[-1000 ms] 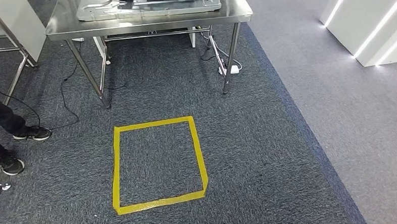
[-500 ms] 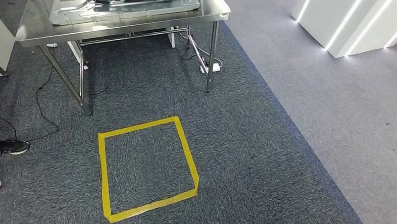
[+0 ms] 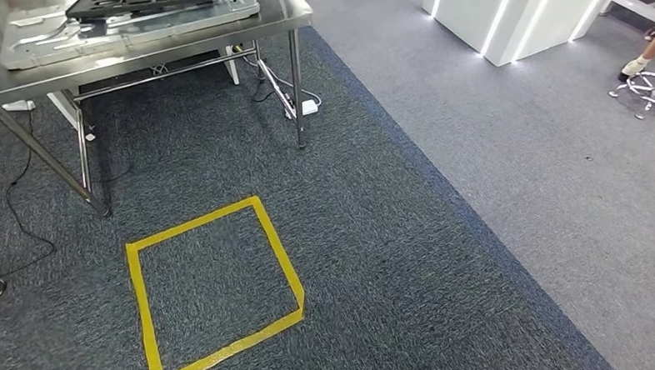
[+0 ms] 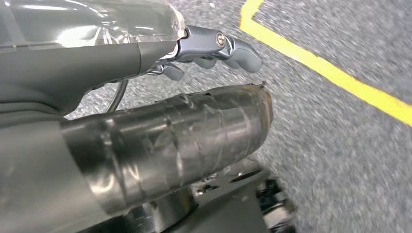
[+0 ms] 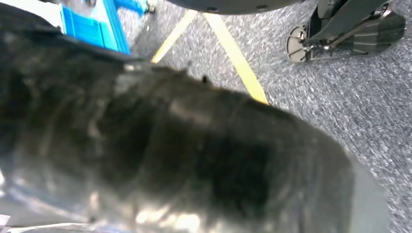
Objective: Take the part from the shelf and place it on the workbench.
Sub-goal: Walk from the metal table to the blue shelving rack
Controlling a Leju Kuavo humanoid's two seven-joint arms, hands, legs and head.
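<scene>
A steel workbench [image 3: 292, 13] stands at the far left in the head view. A flat grey metal panel [image 3: 30, 43] lies on it, with a black framed part [image 3: 140, 2] on top. My left hand [image 4: 209, 48] hangs above the carpet; its dark fingers [image 4: 238, 51] are slightly curled and apart from the taped thumb [image 4: 184, 141], with nothing between them. In the right wrist view my right hand [image 5: 170, 160] is a dark blur; its thumb hides the fingers.
A yellow tape square [image 3: 211, 288] marks the dark carpet in front of the bench. Cables and a power strip [image 3: 307, 107] lie under the bench. White blocks with light strips [image 3: 498, 21], a chair base [image 3: 653, 91] and a person's foot [image 3: 636, 65] are far right. A blue crate [image 5: 92, 24] sits near my right hand.
The whole head picture has slid left: the camera has turned to the right. The bench and tape square now lie further left, and a chair base and a foot have come in.
</scene>
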